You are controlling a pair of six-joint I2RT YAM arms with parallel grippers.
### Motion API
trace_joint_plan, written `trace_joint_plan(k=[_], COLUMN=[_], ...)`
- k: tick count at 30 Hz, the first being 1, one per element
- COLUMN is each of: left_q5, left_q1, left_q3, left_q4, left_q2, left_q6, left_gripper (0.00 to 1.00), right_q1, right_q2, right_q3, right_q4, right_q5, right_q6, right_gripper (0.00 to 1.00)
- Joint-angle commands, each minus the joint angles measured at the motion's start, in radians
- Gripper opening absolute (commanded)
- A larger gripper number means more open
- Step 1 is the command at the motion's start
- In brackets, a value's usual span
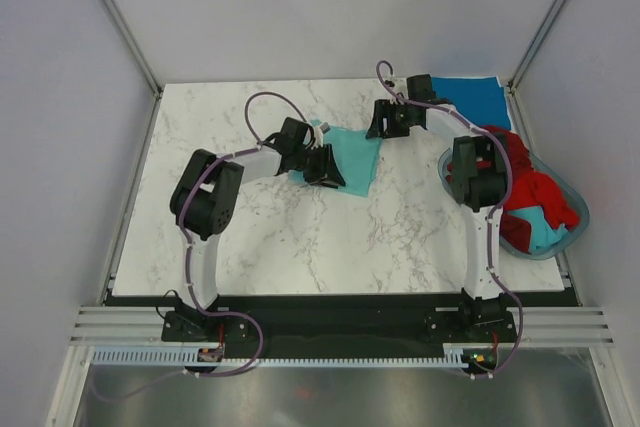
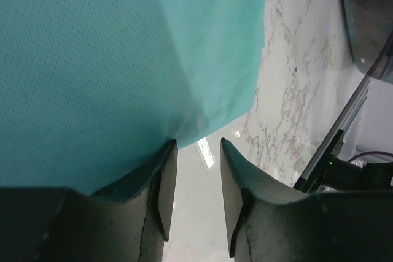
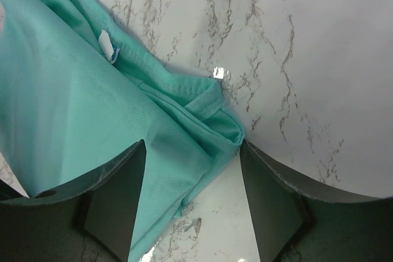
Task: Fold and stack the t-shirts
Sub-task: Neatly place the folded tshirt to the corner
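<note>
Shows a white marble table (image 1: 300, 237) from above, with a light teal-green t-shirt (image 1: 355, 157) lying near the middle, partly folded into a rough rectangle. Places the left gripper (image 1: 325, 169) at the middle of the shirt's near edge and the right gripper (image 1: 388, 122) at its far-right edge. Also shows a deeper blue t-shirt (image 1: 470, 99) lying flat in the far right corner and, just in front, an oval basket (image 1: 572, 219) heaped with red t-shirts (image 1: 525, 182).

From the left wrist: left gripper (image 2: 196, 145) with jaws parted, bare table in the gap, holding nothing, and one finger's tip just touching the teal hem. From the right wrist: right gripper (image 3: 193, 144) with jaws spread wide, straddling a doubled, seamed edge of the teal shirt without pinching. Shows a small white label (image 3: 107, 44) near the collar.

Looks light, thin and limp: a fine mesh knit, creasing and draping easily. Likely to slide over the smooth marble and to sag between two holds. Best taken at a seamed edge or corner, where thicker, pinching every layer at once. Calls for two holds well apart along one edge to keep the fold line straight. Risks catching only the top layer and pulling the fold open.
</note>
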Motion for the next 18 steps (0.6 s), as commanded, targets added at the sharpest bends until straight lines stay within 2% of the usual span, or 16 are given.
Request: trace_joint_plan(k=[1, 7, 14, 18], left_q5=[0.007, 0.068, 0.042, -0.085], left_q1=[0.005, 0.032, 0.115, 0.143], left_q3=[-0.002, -0.019, -0.119, -0.169], left_q4=[0.030, 0.027, -0.027, -0.074], left_q2=[-0.102, -0.208, -0.308, -0.308], left_q6=[-0.022, -0.048, -0.080, -0.059], left_gripper=[0.42, 0.42, 0.43, 0.43], right_q1=[-0.007, -0.013, -0.014, -0.013], right_q2=[0.054, 0.079, 0.097, 0.102], right_q3=[0.055, 0.083, 0.101, 0.095], right_q4=[-0.085, -0.145, -0.183, -0.186], right_q5=[-0.051, -0.077, -0.140, -0.149], right_q6=[-0.088, -0.138, -0.167, -0.173], right_gripper=[0.72, 0.71, 0.66, 0.63])
